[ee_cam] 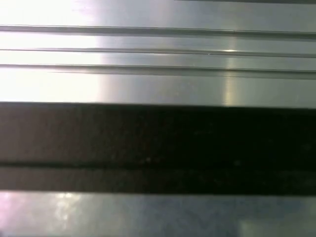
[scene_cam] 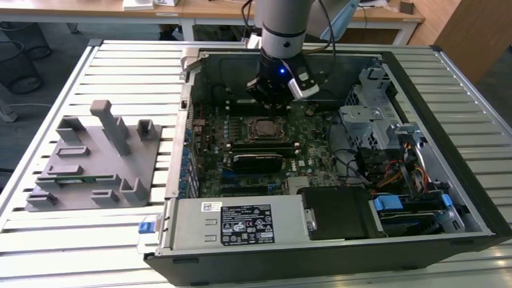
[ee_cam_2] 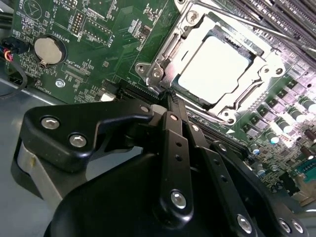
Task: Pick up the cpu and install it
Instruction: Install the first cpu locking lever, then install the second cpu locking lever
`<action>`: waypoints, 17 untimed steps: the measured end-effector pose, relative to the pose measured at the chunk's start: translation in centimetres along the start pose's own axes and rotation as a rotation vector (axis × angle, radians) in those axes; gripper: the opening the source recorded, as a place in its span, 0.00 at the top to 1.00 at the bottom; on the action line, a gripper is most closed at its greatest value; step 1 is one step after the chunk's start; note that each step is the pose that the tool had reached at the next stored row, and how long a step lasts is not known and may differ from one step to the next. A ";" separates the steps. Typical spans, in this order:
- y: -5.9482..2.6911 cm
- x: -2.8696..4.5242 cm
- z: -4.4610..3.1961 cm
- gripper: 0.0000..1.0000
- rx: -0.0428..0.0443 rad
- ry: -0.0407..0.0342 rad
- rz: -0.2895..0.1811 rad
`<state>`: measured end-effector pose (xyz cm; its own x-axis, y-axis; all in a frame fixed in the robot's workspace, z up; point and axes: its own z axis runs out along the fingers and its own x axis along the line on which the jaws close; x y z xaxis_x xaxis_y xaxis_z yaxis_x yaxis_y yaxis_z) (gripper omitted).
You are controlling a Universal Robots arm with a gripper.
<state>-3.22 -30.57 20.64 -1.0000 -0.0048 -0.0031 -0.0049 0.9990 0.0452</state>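
Observation:
The cpu (ee_cam_2: 217, 69), a flat square chip with a silver-grey top, lies in the motherboard socket with the metal load frame (ee_cam_2: 158, 69) around it. In the exterior view the cpu (scene_cam: 264, 127) sits mid-board inside the open computer case (scene_cam: 472, 198). My gripper (scene_cam: 276, 108) hangs just above the socket's far edge. In the second wrist view the black fingers (ee_cam_2: 173, 143) run together to a tip at the socket's corner, and the gripper (ee_cam_2: 170, 96) is shut with nothing visible between them.
A black heatsink (scene_cam: 256, 161) and memory slots lie just nearer the camera than the socket. The power supply (scene_cam: 240, 225) fills the case's near end, and a drive cage (scene_cam: 368, 114) and cables line the exterior view's right. A grey fixture tray (scene_cam: 88, 162) stands on the slatted table.

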 end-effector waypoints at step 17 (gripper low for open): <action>-1.24 0.01 -0.04 0.89 0.0000 0.0000 0.000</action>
<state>-3.22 -31.81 20.63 -1.0000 -0.0047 -0.0030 -0.0048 0.9990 0.0453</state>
